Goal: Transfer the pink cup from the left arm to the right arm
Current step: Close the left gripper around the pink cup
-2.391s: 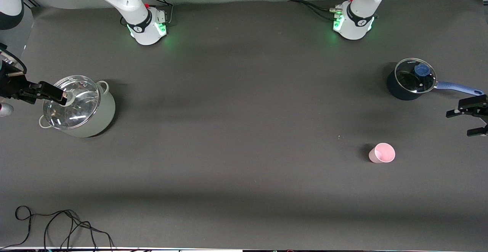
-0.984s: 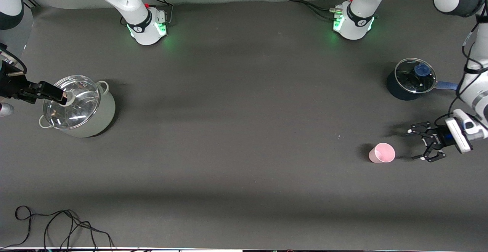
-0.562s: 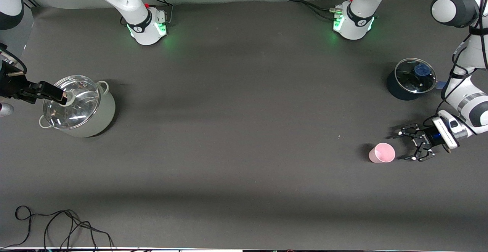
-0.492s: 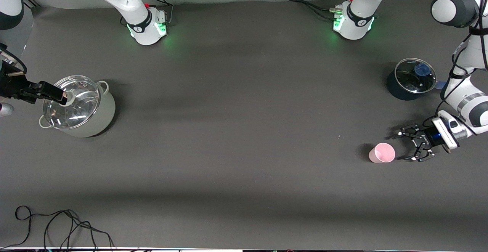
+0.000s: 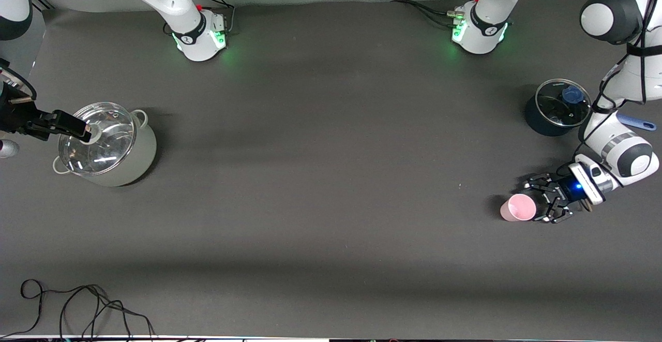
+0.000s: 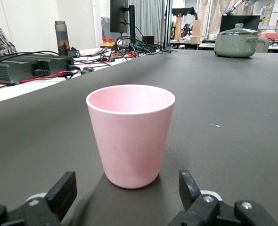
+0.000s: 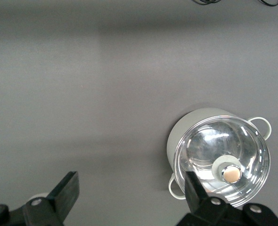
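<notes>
in the front view the cup (image 5: 518, 208) stands upright on the table (image 5: 331, 187) toward the left arm's end, nearer the camera than the blue pan (image 5: 557, 107). the left gripper (image 5: 539, 202) is low at table height just beside the cup, its fingers spread, with the tips reaching either side of the cup's wall; whether they touch it cannot be told from here. the right gripper (image 5: 77, 130) hangs over the grey pot (image 5: 106, 144) at the right arm's end, well apart from the cup, and waits with its fingers spread. a loose cable (image 5: 77, 306) lies near the table's front edge. in the left wrist view the cup (image 6: 130, 134) sits centred between the two fingertips (image 6: 63, 194), which are apart and not yet around its body; the pot (image 6: 237, 41) shows in the distance. the step in hand looks to be the approach for the grasp, so it should go well if the gripper slides a little further forward, keeping the cup centred, and closes on the lower half, gently, since the light tapered cup could tip or squirt upward. in the right wrist view the pot's glass lid (image 7: 222, 162) with its knob lies below, off to the right and partly behind the right-hand finger.
</notes>
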`<state>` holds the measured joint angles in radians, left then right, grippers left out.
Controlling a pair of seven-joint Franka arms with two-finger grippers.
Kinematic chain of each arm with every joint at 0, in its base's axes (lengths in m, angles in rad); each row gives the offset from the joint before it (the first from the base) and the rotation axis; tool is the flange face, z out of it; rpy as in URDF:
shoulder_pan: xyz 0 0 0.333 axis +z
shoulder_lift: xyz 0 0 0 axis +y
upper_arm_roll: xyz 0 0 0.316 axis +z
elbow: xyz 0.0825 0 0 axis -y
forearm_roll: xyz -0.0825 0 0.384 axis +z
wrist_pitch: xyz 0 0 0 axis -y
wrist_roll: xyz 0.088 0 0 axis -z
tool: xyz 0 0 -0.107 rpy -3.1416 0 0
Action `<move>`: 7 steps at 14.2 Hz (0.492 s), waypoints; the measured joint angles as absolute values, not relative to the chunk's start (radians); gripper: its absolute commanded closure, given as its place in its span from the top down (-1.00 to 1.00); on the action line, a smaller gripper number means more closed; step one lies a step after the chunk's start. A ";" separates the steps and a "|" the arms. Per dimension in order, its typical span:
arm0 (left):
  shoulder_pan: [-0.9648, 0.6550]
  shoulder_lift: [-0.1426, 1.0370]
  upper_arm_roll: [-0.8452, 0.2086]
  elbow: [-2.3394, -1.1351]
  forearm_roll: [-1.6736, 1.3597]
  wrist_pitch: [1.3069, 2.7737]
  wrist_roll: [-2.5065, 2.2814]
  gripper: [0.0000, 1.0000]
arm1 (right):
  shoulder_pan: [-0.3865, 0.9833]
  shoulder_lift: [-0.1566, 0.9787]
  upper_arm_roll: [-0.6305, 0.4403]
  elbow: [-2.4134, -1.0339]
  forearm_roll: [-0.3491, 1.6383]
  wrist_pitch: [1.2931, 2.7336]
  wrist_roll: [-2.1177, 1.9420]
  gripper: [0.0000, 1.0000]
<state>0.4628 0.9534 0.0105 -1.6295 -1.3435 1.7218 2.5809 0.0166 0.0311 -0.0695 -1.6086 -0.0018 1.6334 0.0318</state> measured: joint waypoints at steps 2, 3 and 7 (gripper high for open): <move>0.461 0.953 -0.004 -1.635 -1.359 1.735 2.582 0.93 | 0.017 0.031 -0.069 -1.609 -0.002 1.633 0.032 0.99; 0.460 0.954 -0.013 -1.640 -1.363 1.746 2.583 0.93 | 0.017 0.031 -0.069 -1.609 -0.002 1.633 0.032 0.99; 0.455 0.955 -0.040 -1.647 -1.377 1.790 2.584 0.70 | 0.017 0.031 -0.069 -1.609 -0.002 1.633 0.032 0.99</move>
